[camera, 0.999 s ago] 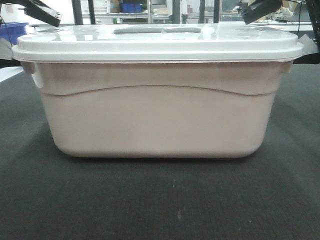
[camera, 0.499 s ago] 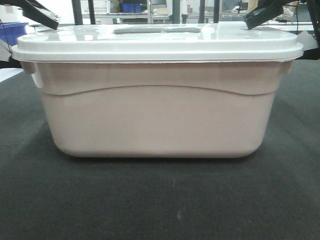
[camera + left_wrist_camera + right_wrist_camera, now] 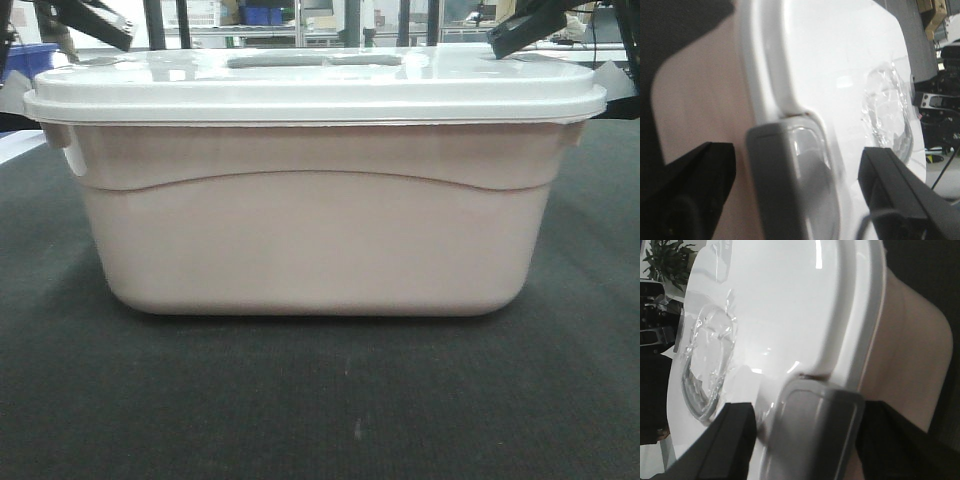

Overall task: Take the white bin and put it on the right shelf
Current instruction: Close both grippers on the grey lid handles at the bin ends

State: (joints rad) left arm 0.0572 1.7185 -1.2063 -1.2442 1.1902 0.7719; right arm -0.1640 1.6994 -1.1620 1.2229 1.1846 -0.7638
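Note:
The white bin (image 3: 312, 230), pale pinkish body under a white lid (image 3: 315, 85) with a grey recessed handle (image 3: 315, 60), stands on a dark mat and fills the front view. My left gripper (image 3: 797, 192) is open at the bin's left end. Its dark fingers (image 3: 692, 195) stand on either side of a grey latch (image 3: 782, 185), with gaps. At the right end my right gripper (image 3: 812, 440) is open the same way round a grey latch (image 3: 815, 432). Both grippers show only as dark tips in the front view, left (image 3: 95, 22) and right (image 3: 525, 28). The right shelf is out of view.
The dark mat (image 3: 320, 400) reaches to the near edge of the front view. Behind the bin stand dark uprights and racks, a blue bin (image 3: 25, 62) at far left and another (image 3: 262, 14) at the back. Crinkled clear tape (image 3: 887, 115) lies on the lid.
The left gripper tip has shifted slightly right above the bin's left end. The right tip dropped a little a second ago and has held still since. The bin has not moved.

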